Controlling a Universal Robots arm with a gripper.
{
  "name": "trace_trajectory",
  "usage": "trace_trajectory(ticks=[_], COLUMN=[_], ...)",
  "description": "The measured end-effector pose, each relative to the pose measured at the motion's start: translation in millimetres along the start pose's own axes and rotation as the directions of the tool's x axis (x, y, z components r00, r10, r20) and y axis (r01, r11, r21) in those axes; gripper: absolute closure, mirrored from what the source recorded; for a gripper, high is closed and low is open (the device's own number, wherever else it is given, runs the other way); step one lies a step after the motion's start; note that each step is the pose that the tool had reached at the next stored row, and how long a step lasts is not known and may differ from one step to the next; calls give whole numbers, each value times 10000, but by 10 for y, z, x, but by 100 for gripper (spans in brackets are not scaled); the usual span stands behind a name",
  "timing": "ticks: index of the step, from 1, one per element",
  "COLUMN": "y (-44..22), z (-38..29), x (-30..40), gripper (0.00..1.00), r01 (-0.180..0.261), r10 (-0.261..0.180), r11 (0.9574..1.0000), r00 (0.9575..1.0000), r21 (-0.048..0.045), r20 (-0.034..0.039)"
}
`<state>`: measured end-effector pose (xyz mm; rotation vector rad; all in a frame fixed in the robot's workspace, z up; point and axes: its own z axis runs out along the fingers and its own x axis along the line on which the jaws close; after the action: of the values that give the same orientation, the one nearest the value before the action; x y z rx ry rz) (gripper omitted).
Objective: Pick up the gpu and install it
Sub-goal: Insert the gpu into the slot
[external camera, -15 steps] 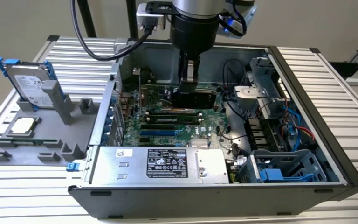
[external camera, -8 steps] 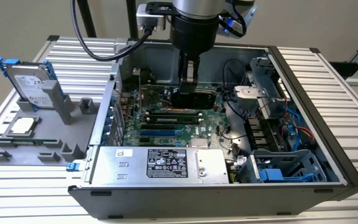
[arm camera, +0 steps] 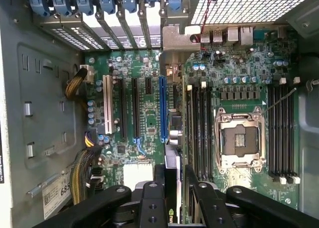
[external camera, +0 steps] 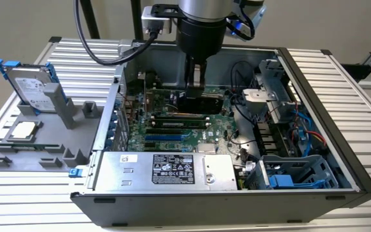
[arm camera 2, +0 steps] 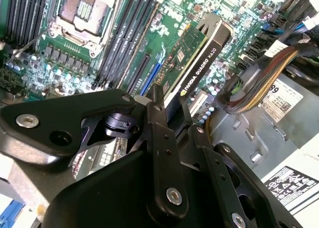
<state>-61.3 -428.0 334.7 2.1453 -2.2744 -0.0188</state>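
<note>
Black two-fingered gripper [arm camera 2: 172, 116] pinches the thin green circuit-board gpu [arm camera 2: 192, 58] edge-on, low over the green motherboard [arm camera: 149, 113] inside the open grey computer case [external camera: 340, 159] — picked up, not yet seated.

Even, diffuse light is filling the open computer case [external camera: 314, 159] in the exterior view, casting only soft shadows. Daylight is glaring through the rear vent grille [arm camera: 249, 6] in the first wrist view, perhaps overexposing it, while near linkage is blurring.
</note>
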Motion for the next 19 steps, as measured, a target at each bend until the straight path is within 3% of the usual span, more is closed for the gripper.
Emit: trace_trajectory(ticks=[19], y=[-1], z=[49], x=[0], gripper=[100], r01=[-1], r10=[1], r11=[10000], r00=[10000], r21=[2], r20=[3])
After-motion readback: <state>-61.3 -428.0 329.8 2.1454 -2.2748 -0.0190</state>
